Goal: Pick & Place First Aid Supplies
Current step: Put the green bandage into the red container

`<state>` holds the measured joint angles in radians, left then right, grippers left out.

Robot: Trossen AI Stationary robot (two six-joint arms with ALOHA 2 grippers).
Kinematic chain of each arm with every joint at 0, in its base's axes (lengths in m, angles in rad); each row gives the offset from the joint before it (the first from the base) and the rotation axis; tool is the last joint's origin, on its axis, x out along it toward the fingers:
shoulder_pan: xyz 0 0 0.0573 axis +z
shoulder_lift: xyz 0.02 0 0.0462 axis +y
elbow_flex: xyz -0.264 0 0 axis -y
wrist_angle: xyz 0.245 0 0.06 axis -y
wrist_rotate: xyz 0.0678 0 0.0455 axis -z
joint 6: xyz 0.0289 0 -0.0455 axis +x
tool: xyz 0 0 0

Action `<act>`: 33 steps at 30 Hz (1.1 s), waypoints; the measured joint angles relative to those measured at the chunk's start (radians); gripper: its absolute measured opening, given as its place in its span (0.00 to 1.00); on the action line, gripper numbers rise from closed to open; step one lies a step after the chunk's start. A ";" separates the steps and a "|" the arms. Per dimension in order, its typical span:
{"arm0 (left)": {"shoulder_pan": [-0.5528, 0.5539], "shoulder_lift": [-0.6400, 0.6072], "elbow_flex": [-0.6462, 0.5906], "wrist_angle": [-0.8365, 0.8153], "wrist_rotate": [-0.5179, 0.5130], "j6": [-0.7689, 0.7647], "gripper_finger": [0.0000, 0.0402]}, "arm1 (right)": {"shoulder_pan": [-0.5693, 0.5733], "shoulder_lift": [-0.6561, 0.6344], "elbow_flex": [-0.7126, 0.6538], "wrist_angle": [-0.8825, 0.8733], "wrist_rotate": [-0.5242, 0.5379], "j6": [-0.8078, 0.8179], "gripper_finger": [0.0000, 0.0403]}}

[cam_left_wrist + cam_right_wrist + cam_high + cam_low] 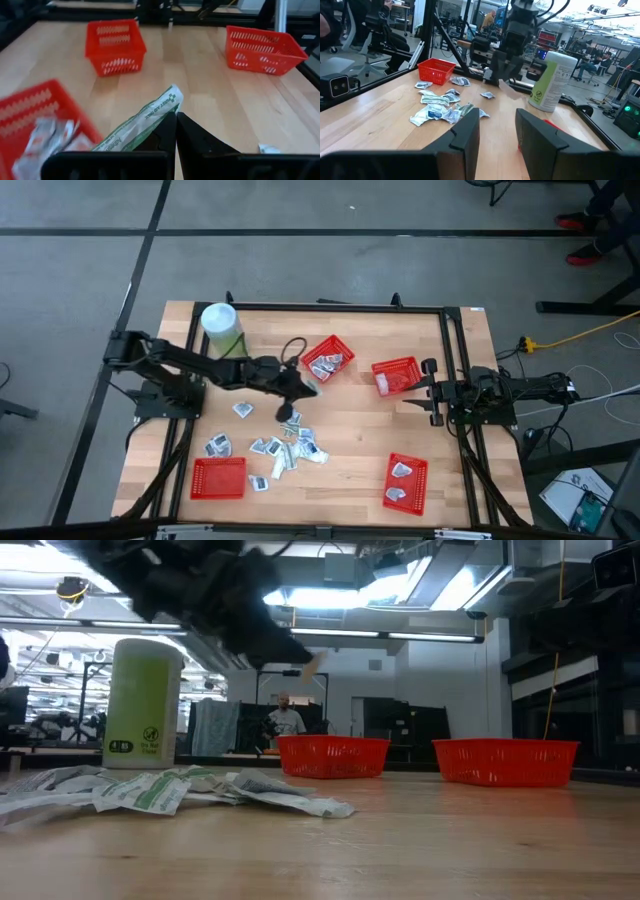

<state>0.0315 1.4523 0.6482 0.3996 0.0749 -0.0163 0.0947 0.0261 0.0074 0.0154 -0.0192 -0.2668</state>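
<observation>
I have an adhesive-bandage packet (145, 122) pinched in the left end effector (293, 389), fingers shut tight on its tail, hanging above the worktop (350, 450) at about 7 o'clock from the upper-middle red basket (328, 358). To place it well, I judge I should carry it fully over the upper-right red basket's rim before letting go, since the long wrapper could drape on the edge. The loose pile of packets (280, 450) lies at 6 o'clock. The right end effector (497, 127) waits at the worktop's right edge, fingers apart and empty.

Bare wood lies open at frame centre between the scattered packets (275, 448) and right-hand baskets (396, 375); the canister (222, 330) blocks upper left.
</observation>
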 joint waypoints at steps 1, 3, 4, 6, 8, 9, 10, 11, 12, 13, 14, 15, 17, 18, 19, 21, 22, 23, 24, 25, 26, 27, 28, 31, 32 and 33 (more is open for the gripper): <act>0.002 0.028 0.029 0.000 0.014 0.013 0.00 | 0.000 0.000 0.000 0.000 0.000 0.000 0.31; 0.006 0.080 0.085 0.000 0.034 0.030 0.00 | 0.000 0.000 0.000 0.000 0.000 0.000 0.31; 0.009 0.107 0.114 0.001 0.038 0.041 0.00 | 0.000 0.000 0.000 0.000 0.000 0.000 0.31; 0.015 0.161 0.166 0.000 0.043 0.061 0.00 | 0.000 0.000 0.000 0.000 0.000 0.000 0.31; 0.022 0.215 0.218 0.000 0.043 0.079 0.00 | 0.000 0.000 0.000 0.000 0.000 0.000 0.31; 0.026 0.241 0.244 0.000 0.043 0.088 0.00 | 0.000 0.000 0.000 0.000 0.000 0.000 0.31; 0.030 0.267 0.270 0.000 0.043 0.098 0.00 | 0.000 0.000 0.000 0.000 0.000 0.000 0.31; 0.034 0.291 0.294 0.000 0.043 0.105 0.00 | 0.000 0.000 0.000 0.000 0.000 0.000 0.31; 0.038 0.317 0.322 0.001 0.044 0.112 0.00 | 0.000 0.000 0.000 0.000 0.000 0.000 0.31; 0.040 0.341 0.348 0.000 0.043 0.117 0.00 | 0.000 0.000 0.000 0.000 0.000 0.000 0.31; 0.044 0.366 0.375 0.002 0.043 0.120 0.00 | 0.000 0.000 0.000 0.000 0.000 0.000 0.31; 0.046 0.391 0.402 0.012 0.043 0.123 0.00 | 0.000 0.000 0.000 0.000 0.000 0.000 0.31; 0.047 0.439 0.449 0.051 0.064 0.132 0.00 | 0.000 0.000 0.000 0.000 0.000 0.000 0.31; 0.049 0.464 0.473 0.069 0.078 0.135 0.00 | 0.000 0.000 0.000 0.000 0.000 0.000 0.31; 0.049 0.489 0.499 0.085 0.083 0.135 0.00 | 0.000 0.000 0.000 0.000 0.000 0.000 0.31; 0.049 0.532 0.547 0.087 0.084 0.141 0.00 | 0.000 0.000 0.000 0.000 0.000 0.000 0.31; 0.049 0.553 0.571 0.091 0.084 0.149 0.00 | 0.000 0.000 0.000 0.000 0.000 0.000 0.31; 0.051 0.568 0.588 0.091 0.084 0.160 0.00 | 0.000 0.000 0.000 0.000 0.000 0.000 0.31; 0.052 0.585 0.606 0.092 0.085 0.172 0.00 | 0.000 0.000 0.000 0.000 0.000 0.000 0.31; 0.052 0.602 0.625 0.103 0.084 0.181 0.00 | 0.000 0.000 0.000 0.000 0.000 0.000 0.31; 0.053 0.618 0.640 0.103 0.084 0.188 0.00 | 0.000 0.000 0.000 0.000 0.000 0.000 0.31; 0.055 0.634 0.656 0.099 0.085 0.195 0.00 | 0.000 0.000 0.000 0.000 0.000 0.000 0.31; 0.056 0.649 0.671 0.099 0.085 0.204 0.00 | 0.000 0.000 0.000 0.000 0.000 0.000 0.31; 0.056 0.699 0.719 0.103 0.095 0.252 0.00 | 0.000 0.000 0.000 0.000 0.000 0.000 0.31; 0.056 0.716 0.737 0.104 0.098 0.264 0.00 | 0.000 0.000 0.000 0.000 0.000 0.000 0.31; 0.056 0.732 0.750 0.102 0.098 0.276 0.00 | 0.000 0.000 0.000 0.000 0.000 0.000 0.31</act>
<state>0.0875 2.1842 1.3987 0.5021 0.1730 0.2600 0.0947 0.0257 0.0074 0.0154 -0.0190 -0.2665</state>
